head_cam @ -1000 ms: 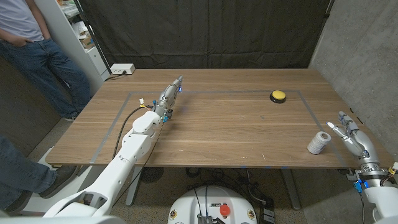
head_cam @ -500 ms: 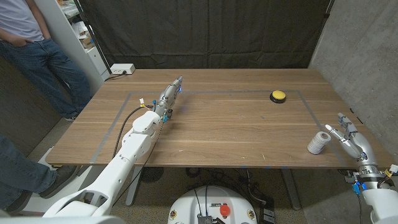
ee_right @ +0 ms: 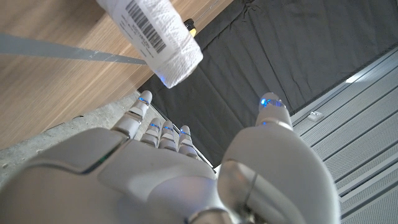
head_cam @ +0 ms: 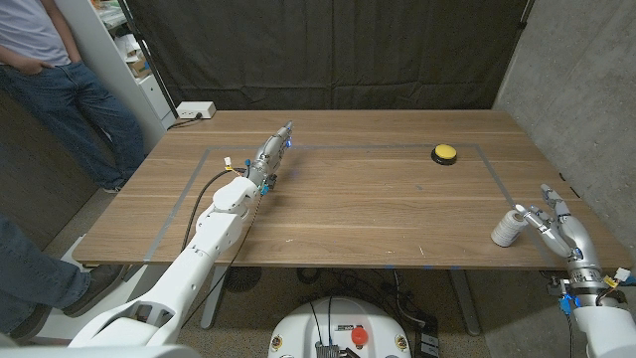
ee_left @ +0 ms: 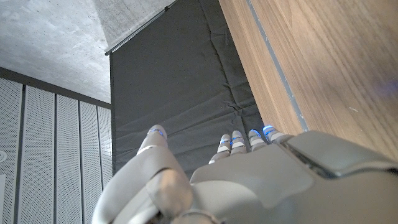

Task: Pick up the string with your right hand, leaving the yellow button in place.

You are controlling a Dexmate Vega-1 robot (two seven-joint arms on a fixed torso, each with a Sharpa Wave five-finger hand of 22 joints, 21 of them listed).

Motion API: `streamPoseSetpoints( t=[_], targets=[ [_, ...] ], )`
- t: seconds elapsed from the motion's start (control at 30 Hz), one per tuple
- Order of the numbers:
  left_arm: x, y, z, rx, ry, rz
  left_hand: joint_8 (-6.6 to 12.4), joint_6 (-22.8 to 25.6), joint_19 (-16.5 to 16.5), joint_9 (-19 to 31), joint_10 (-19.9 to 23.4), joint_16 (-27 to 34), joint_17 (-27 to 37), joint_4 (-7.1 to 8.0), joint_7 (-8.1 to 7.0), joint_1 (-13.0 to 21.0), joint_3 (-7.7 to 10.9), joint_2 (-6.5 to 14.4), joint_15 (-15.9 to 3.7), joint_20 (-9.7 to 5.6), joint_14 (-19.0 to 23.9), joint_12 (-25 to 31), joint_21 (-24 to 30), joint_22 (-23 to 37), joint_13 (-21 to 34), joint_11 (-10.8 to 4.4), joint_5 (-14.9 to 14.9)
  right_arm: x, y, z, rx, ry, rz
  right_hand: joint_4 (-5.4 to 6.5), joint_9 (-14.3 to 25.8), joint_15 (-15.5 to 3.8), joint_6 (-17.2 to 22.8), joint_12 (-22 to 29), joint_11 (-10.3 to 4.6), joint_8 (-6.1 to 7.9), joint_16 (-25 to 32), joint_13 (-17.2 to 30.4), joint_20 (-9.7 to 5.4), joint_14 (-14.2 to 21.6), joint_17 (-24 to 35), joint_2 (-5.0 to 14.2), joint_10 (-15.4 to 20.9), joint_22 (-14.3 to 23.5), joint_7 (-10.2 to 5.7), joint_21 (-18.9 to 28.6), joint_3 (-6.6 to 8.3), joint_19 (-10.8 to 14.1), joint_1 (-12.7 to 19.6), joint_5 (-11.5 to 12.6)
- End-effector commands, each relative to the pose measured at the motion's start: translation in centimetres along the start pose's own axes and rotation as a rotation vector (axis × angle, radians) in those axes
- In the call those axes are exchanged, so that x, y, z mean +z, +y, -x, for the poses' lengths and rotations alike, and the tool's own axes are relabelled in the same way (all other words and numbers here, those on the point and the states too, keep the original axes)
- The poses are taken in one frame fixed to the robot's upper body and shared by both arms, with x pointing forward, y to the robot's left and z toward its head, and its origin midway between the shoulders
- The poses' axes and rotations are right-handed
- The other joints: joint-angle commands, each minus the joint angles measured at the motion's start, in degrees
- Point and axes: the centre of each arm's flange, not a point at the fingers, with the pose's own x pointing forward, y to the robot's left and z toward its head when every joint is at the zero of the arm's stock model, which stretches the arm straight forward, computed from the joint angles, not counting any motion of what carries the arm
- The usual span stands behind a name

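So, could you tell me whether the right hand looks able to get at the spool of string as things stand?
Probably yes. The right hand is open right beside the spool of string near the table's right front edge, with nothing between them. The yellow button sits well away toward the back, so it should stay undisturbed.

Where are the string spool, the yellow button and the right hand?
string spool (head_cam: 508, 229), head view, on its white wound side.
yellow button (head_cam: 443, 153), head view, on its yellow cap.
right hand (head_cam: 561, 227), head view, on the back of the hand, beside the spool.
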Motion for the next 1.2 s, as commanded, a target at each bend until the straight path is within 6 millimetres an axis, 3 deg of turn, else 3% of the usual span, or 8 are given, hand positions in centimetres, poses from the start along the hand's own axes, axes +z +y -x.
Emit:
streamPoseSetpoints(
  t=[0.03,1.2],
  targets=[
    [0.0,0.0,-0.4,-0.002,0.004,-0.002,0.19,0.2,-3.3,0.1,0.0,0.3,0.2,-0.21,0.34,0.0,0.16,0.6,0.07,0.50,-1.0,0.1,-0.1,0.1,0.1,-0.21,-0.3,-0.5,0.6,0.4,-0.021,0.011,0.044,-0.10,0.1,-0.33,-0.3,0.3,0.39,-0.01,0.3,0.2,-0.07,0.0,0.1,-0.11,0.0,0.1,0.37,0.2,-0.28,0.6,0.6,0.4],
    [0.6,-0.4,-1.4,-0.023,0.018,-0.025,0.12,0.2,-3.4,0.1,-0.1,0.2,0.2,-0.45,0.28,-0.1,0.13,0.7,0.09,0.77,-1.1,0.0,-0.2,0.1,0.1,-0.28,-0.3,-2.4,3.3,1.1,-0.066,0.031,0.136,-0.26,0.1,-0.14,-2.1,0.6,0.85,-0.28,0.7,0.2,-0.36,1.0,0.1,-0.59,0.7,0.0,1.49,0.2,-1.30,1.9,0.9,1.2]
  ],
)
